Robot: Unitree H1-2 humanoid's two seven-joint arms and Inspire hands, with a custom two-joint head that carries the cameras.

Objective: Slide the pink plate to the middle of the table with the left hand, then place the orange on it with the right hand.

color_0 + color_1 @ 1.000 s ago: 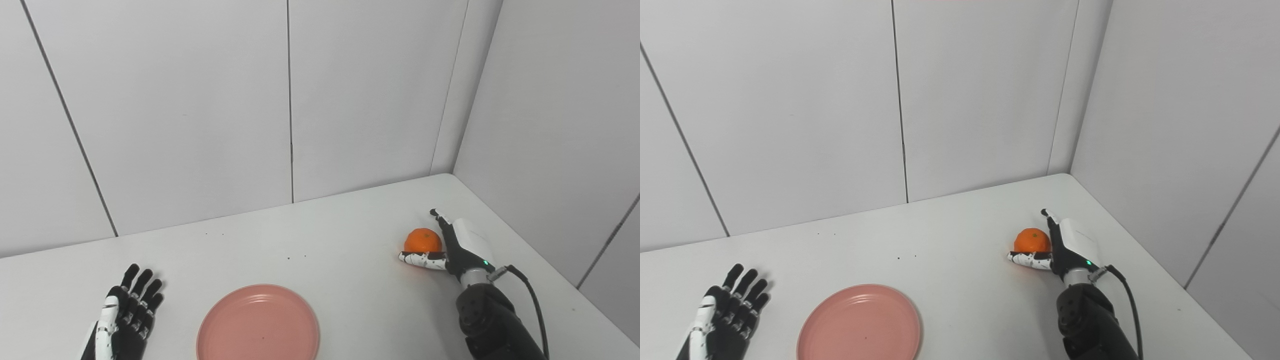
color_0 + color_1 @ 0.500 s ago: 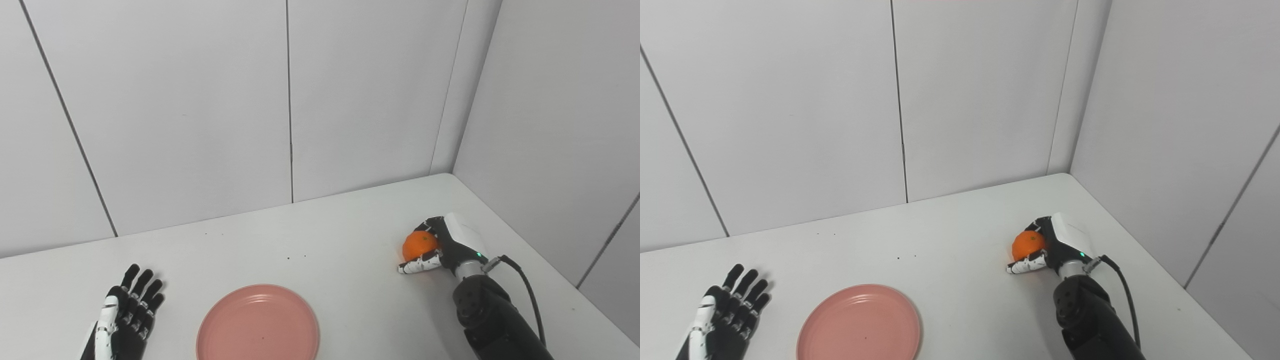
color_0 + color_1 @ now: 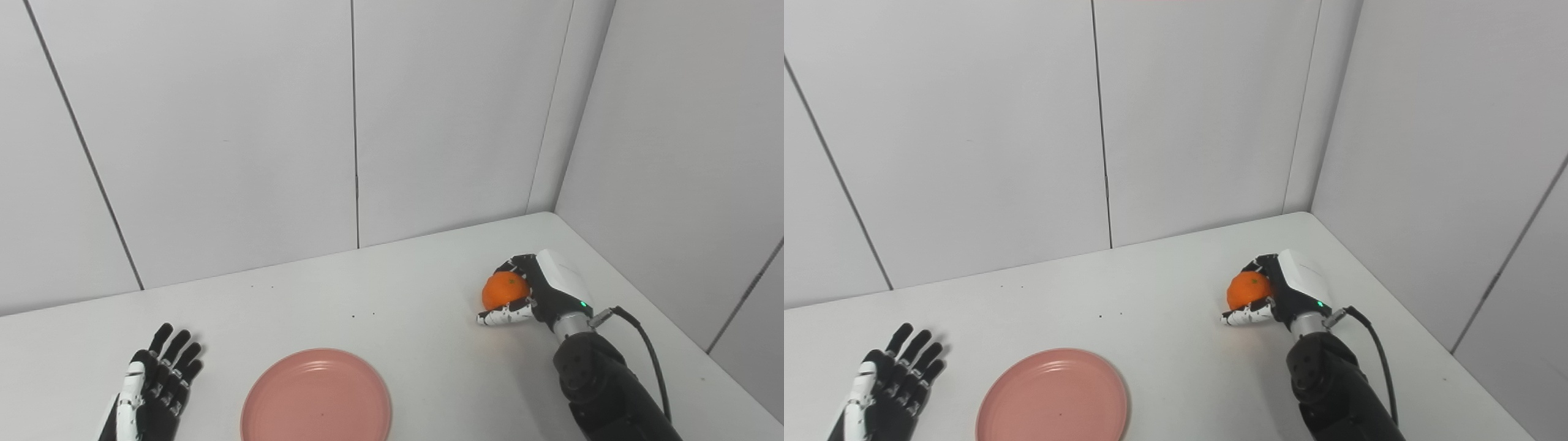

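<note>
Left eye view first, largest to smallest. White table (image 3: 392, 294) set into a corner of grey panelled walls (image 3: 245, 122), a few dark specks on its far part. Pink plate (image 3: 316, 396) at the near edge, about midway across, lying flat and bare, well apart from both hands. Right arm (image 3: 603, 392) rising from the bottom right, black, with a cable looping off the wrist. Right hand (image 3: 539, 293) on the right part of the table, closed round the orange (image 3: 504, 290): dark fingers (image 3: 514, 264) curled over the far top of the fruit, white speckled thumb (image 3: 503, 315) lying under its near side, white back of the hand to the right of it. Orange cupped against the palm, its left face showing; impossible to tell whether it sits on the table or just off it. Left hand (image 3: 153, 386) at the bottom left, flat on the table, fingers spread and pointing away, holding nothing, just left of the plate without touching it.

Against a second ago: fingers then stretched straight out past the right side of the orange, thumb laid flat before it, fruit ungripped; now wrapped over it. Hand and orange shifted a little leftward and farther up the picture. Plate and left hand unchanged.
</note>
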